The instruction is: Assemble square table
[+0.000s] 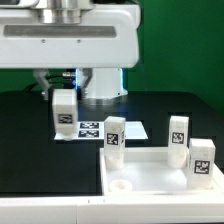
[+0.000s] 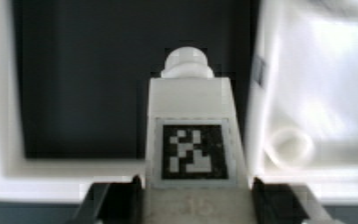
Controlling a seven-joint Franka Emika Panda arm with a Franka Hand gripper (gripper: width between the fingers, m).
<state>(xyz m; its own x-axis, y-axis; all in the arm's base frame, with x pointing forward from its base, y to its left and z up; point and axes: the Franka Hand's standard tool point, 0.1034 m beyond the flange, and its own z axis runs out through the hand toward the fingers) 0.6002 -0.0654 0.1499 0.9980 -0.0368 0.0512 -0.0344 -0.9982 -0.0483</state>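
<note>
Gripper: the gripper [image 1: 64,112] hangs above the black table, its fingers [image 2: 108,197] closed on the sides of one leg; in the wrist view the dark pads sit tight against both flanks of that part.

Held leg: the held leg [image 1: 64,111] is upright and clear of the table top — its tagged face turned toward the exterior camera. In the wrist view the same leg [image 2: 194,125] shows a black-and-white tag low on its face and a rounded peg at its far end.

Tabletop slab: the tabletop slab [image 1: 160,175] lies flat on the table, toward the exterior view's right of the held leg and nearer the camera. A round hole [image 1: 121,186] shows at its near corner.

Standing legs: three legs stand upright at the slab's corners — the first leg [image 1: 114,133] at the corner nearest the held leg, the second leg [image 1: 179,134] at the far corner, the third leg [image 1: 201,158] at the corner toward the exterior view's right. Whether they are seated in holes or merely resting there cannot be told.

Marker board: the marker board [image 1: 102,128] lies flat on the table just behind the slab, below and beside the held leg.

Robot base: the robot base [image 1: 100,84] stands behind the marker board.
</note>
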